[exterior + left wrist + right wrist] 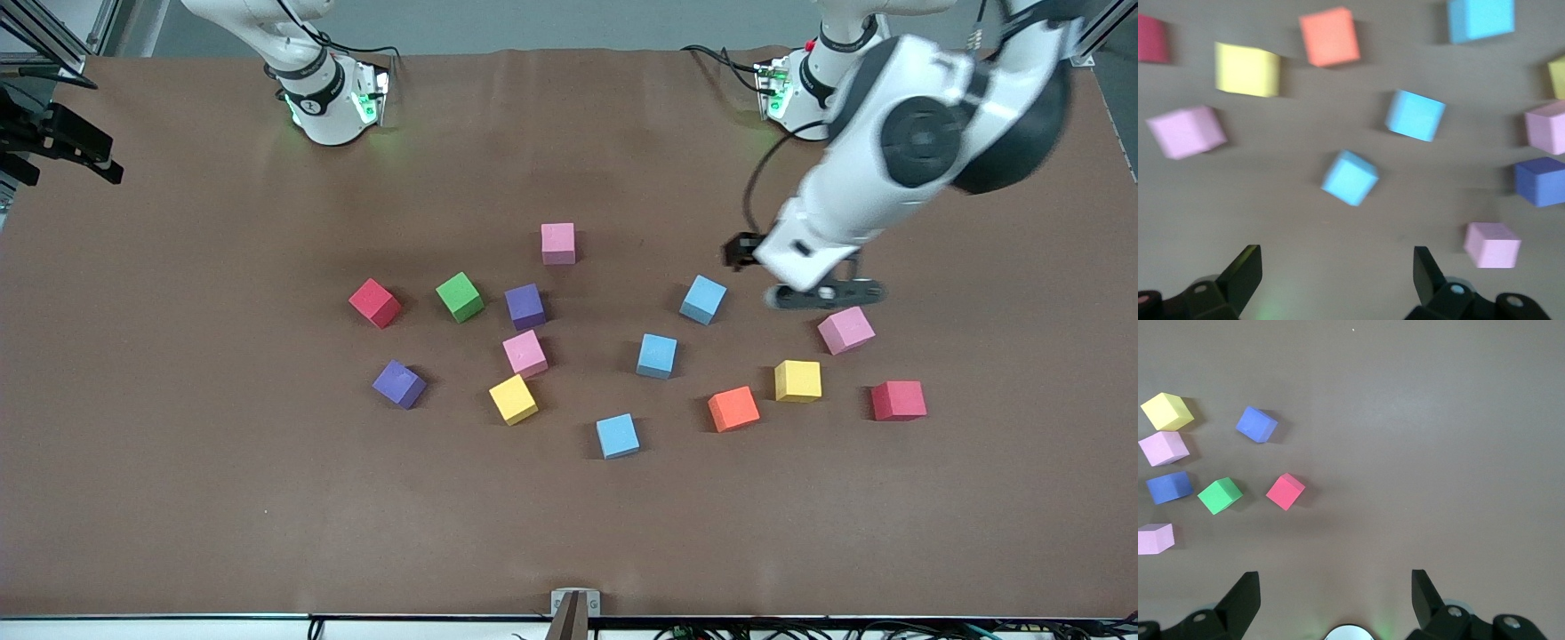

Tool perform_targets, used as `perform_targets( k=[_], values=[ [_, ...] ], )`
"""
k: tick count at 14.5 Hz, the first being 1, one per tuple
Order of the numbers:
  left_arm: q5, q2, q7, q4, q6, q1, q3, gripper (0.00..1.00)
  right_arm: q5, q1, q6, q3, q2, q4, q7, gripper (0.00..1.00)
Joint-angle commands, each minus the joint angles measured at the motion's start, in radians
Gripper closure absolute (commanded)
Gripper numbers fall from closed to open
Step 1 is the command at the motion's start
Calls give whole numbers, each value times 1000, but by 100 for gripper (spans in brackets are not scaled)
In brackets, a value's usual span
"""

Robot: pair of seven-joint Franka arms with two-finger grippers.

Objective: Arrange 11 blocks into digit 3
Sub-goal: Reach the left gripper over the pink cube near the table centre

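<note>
The blocks lie scattered singly over the middle of the brown table (pixel 222 498); no digit 3 shows. Among them are a pink block (pixel 845 330), a light blue block (pixel 702 299), a yellow one (pixel 797 380), an orange one (pixel 733 409), a green one (pixel 460 296) and a purple one (pixel 524 306). My left gripper (pixel 822 294) hangs open and empty over bare table between that light blue block (pixel 1350 177) and the pink block (pixel 1186 131). My right gripper (pixel 1335 597) is open and empty, high over bare table, and waits; the green block (pixel 1220 495) lies well off from it.
Two red cubes lie among the blocks, one (pixel 374 302) beside the green block, one (pixel 898 400) toward the left arm's end. Both arm bases (pixel 324 98) stand along the table's edge farthest from the front camera. A small mount (pixel 573 612) sits at the nearest edge.
</note>
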Motion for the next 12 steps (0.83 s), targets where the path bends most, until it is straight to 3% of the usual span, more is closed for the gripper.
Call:
perform_targets(
  k=[1,4,7,12],
  values=[
    [1,103,-191,-25,124,-101,-46,0,29,-25,-2,5,-21,-11,-4,0],
    [12,218,-383,-27,259,-259,-43,0,25,-25,-6,3,-20,-11,-10,0],
    [99,311,-460,-24,309,-336,-46,1,17,-22,-8,8,-17,13,-1,0],
    [134,410,-584,-27,455,-439,-43,2,17,-24,-8,8,-15,12,-7,0]
  ],
)
